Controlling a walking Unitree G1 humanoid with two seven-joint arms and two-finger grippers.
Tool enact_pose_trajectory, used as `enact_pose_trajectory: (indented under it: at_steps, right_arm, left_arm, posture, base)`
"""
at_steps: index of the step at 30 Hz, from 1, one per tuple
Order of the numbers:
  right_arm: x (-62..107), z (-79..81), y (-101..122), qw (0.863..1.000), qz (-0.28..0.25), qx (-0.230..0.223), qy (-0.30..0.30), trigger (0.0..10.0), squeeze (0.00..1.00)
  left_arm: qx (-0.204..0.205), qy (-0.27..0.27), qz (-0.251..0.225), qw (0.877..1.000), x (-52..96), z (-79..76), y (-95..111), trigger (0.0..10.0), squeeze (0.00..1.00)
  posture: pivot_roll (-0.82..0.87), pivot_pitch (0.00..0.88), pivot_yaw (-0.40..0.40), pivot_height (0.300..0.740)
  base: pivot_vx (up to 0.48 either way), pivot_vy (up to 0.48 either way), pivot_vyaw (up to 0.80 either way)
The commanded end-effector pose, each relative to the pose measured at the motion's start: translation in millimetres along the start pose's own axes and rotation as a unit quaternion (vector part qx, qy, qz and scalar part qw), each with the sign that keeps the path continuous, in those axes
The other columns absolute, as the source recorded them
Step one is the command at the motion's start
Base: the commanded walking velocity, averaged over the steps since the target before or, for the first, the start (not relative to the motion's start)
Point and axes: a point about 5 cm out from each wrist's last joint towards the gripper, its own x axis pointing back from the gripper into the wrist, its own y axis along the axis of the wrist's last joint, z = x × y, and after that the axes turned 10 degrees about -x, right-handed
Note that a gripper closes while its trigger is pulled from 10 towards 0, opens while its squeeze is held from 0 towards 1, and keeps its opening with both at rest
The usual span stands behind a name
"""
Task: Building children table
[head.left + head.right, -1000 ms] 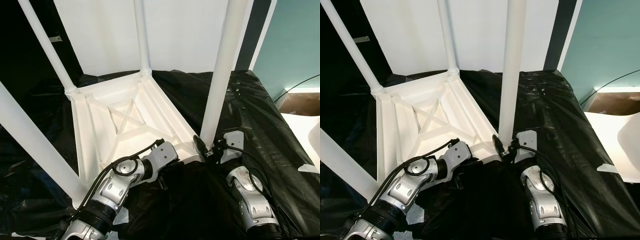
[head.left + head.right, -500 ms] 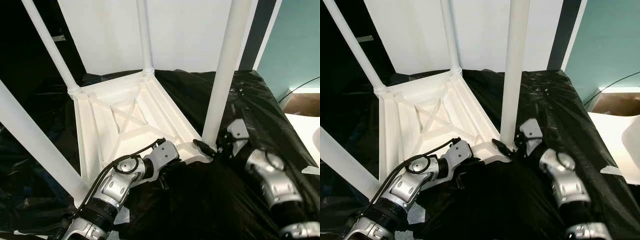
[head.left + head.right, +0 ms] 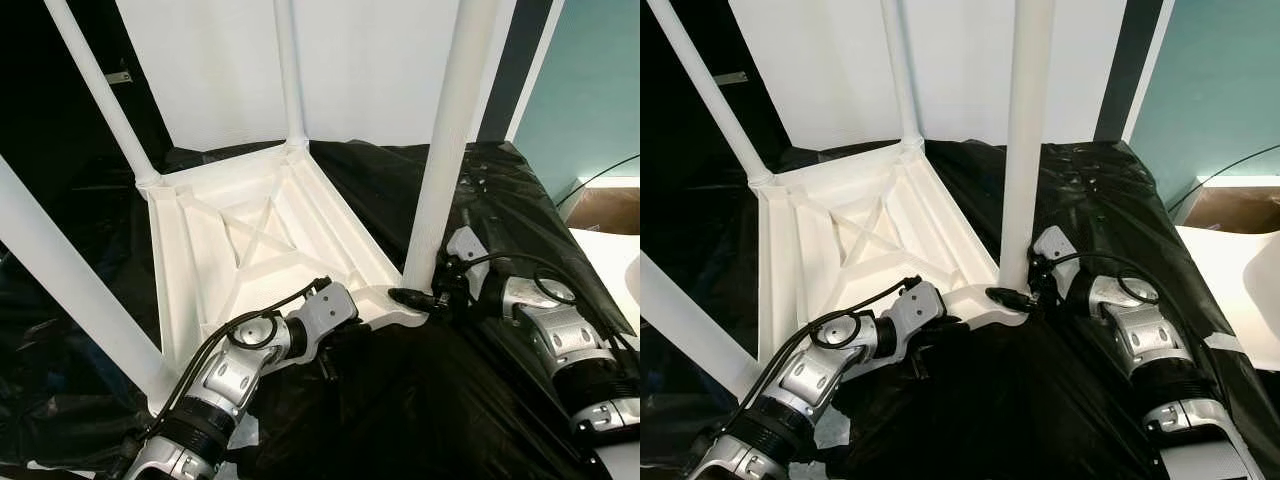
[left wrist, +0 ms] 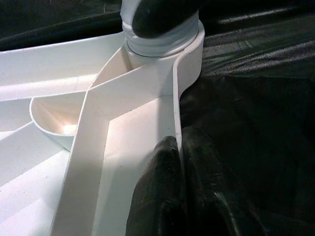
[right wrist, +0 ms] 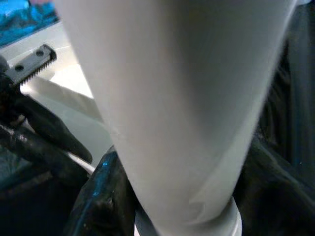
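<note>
The white children's table (image 3: 250, 240) lies upside down on a black plastic sheet (image 3: 400, 410), with its legs standing up. My left gripper (image 4: 179, 162) is shut on the thin rim of the tabletop, close to the near right corner. There the near right leg (image 3: 445, 150) rises from its socket. My right gripper (image 3: 412, 297) reaches in from the right and is shut around the base of that leg. One black finger (image 5: 101, 196) shows on each side of the leg in the right wrist view.
A white panel (image 3: 370, 60) stands right behind the table. A teal wall (image 3: 590, 90) and a brown box (image 3: 605, 205) lie to the right, with a white object (image 3: 612, 262) at the sheet's right edge. The other upright legs (image 3: 100, 100) crowd the left side.
My right arm has swung from the near side out to the right, its gripper staying at the leg's base. The left arm has held still on the rim.
</note>
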Motion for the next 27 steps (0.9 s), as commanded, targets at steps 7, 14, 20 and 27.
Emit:
enact_pose_trajectory:
  at_steps: [7, 14, 20, 27]
  right_arm:
    - [-5.2, 29.4, -21, 0.958, -0.138, -0.073, -0.242, 0.0, 0.0]
    - [-3.1, 46.4, -34, 0.929, -0.156, -0.079, -0.326, 0.0, 0.0]
    - [-3.6, 49.0, -33, 0.925, -0.149, -0.075, -0.341, 3.8, 0.0]
    - [-12.5, 46.2, -29, 0.966, -0.125, -0.08, -0.21, 10.0, 0.58]
  left_arm:
    - [0.065, -0.035, 0.097, 0.993, 3.4, -27.6, -49, 10.0, 0.0]
    - [0.062, -0.043, 0.097, 0.992, 2.9, -28.7, -49, 10.0, 0.0]
    - [0.059, -0.05, 0.093, 0.993, -0.1, -30.1, -46, 10.0, 0.0]
    - [0.057, -0.051, 0.092, 0.993, -1.1, -28.7, -44, 10.0, 0.0]
  posture:
    - [0.02, 0.0, 0.016, 0.74]
    - [0.01, 0.0, 0.027, 0.74]
    - [0.0, 0.0, 0.032, 0.74]
    - [-0.01, 0.0, 0.036, 0.74]
  base:
    - [0.0, 0.0, 0.0]
    - [0.0, 0.0, 0.0]
    - [0.0, 0.0, 0.0]
    - [0.0, 0.0, 0.0]
